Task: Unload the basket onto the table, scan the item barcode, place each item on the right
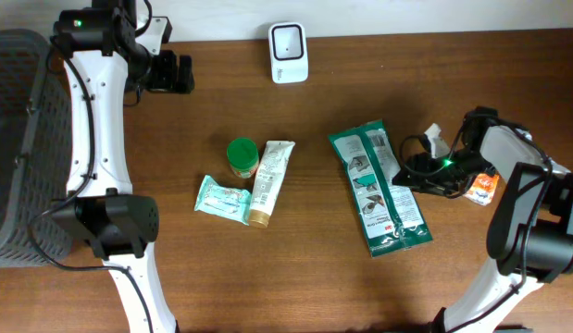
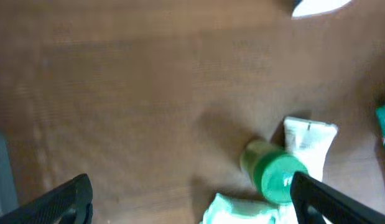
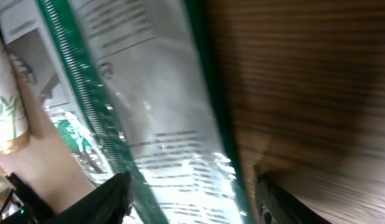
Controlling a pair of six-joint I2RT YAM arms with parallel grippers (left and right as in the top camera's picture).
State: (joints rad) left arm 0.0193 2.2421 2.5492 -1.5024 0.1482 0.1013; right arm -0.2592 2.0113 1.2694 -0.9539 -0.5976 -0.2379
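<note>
A long green and silver packet [image 1: 379, 185] lies flat right of the table's middle. My right gripper [image 1: 411, 172] is low at its right edge. In the right wrist view the packet [image 3: 148, 112] fills the space between the open fingers of that gripper [image 3: 192, 199], one finger over the packet and the other over bare wood. The white scanner [image 1: 288, 53] stands at the back centre. My left gripper [image 1: 182, 74] is open at the back left, holding nothing. In its wrist view that gripper [image 2: 192, 193] is above wood, with a green-capped jar [image 2: 276, 174] by its right finger.
A green-capped jar [image 1: 242, 157], a white tube [image 1: 270, 180] and a mint-green wrapper [image 1: 221, 199] lie together left of centre. A small orange and white item [image 1: 483, 188] sits by the right arm. A grey basket [image 1: 13, 139] stands at the left edge.
</note>
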